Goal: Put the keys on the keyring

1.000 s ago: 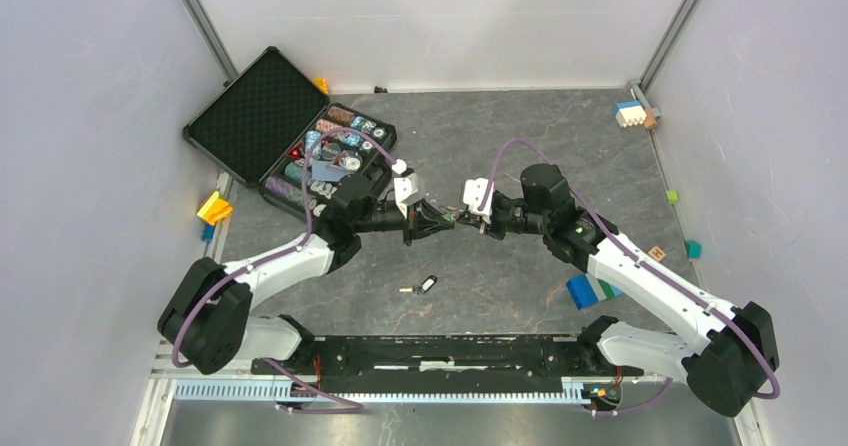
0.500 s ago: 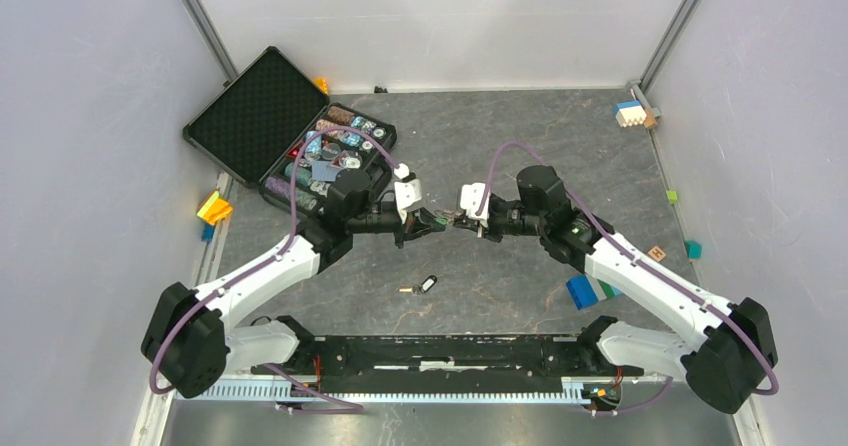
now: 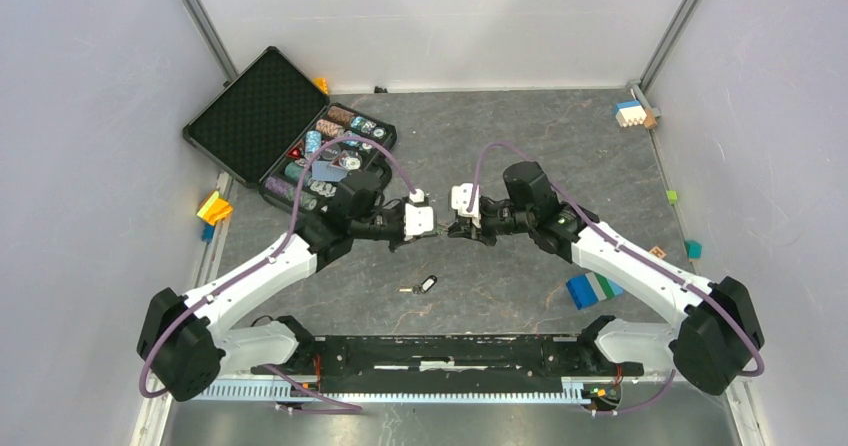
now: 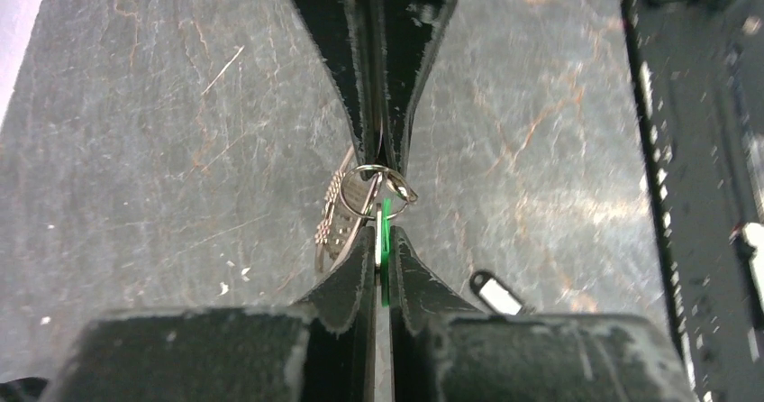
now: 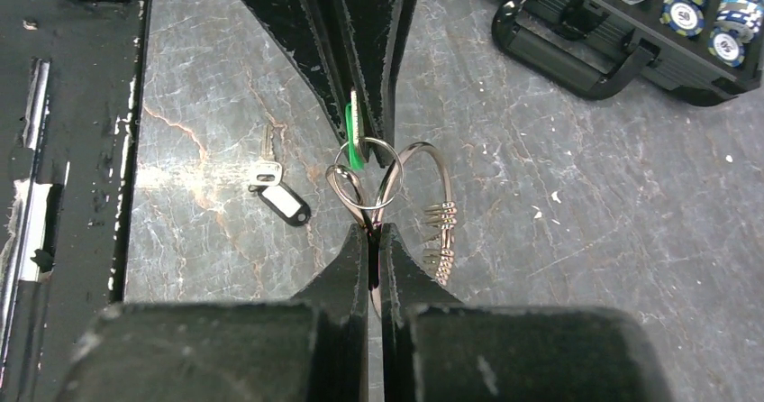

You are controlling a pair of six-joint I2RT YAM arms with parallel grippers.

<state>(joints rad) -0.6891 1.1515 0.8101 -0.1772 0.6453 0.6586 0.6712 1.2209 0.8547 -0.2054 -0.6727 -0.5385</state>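
My left gripper [image 4: 383, 235] is shut on the green-headed key [image 4: 386, 260], held edge-on above the table. My right gripper [image 5: 372, 232] faces it and is shut on a brassy wire loop of the keyring [image 5: 368, 172]. The thin silver ring [image 4: 365, 190] sits between the two pairs of fingertips, against the green key's head [image 5: 354, 146]. I cannot tell whether the ring passes through the key. Brassy pieces [image 5: 439, 235] hang from the ring. A silver key with a black tag [image 3: 425, 285] lies on the table below the grippers [image 3: 445, 226]. It also shows in the right wrist view [image 5: 284, 202].
An open black case [image 3: 265, 126] with poker chips stands at the back left; its handle [image 5: 577, 55] is near the grippers. A blue and green block [image 3: 590, 289] lies near the right arm. Small coloured blocks [image 3: 632, 114] sit along the walls.
Both wrists have turned and the point where the grippers meet has shifted slightly toward the near edge. Both grips are unchanged.
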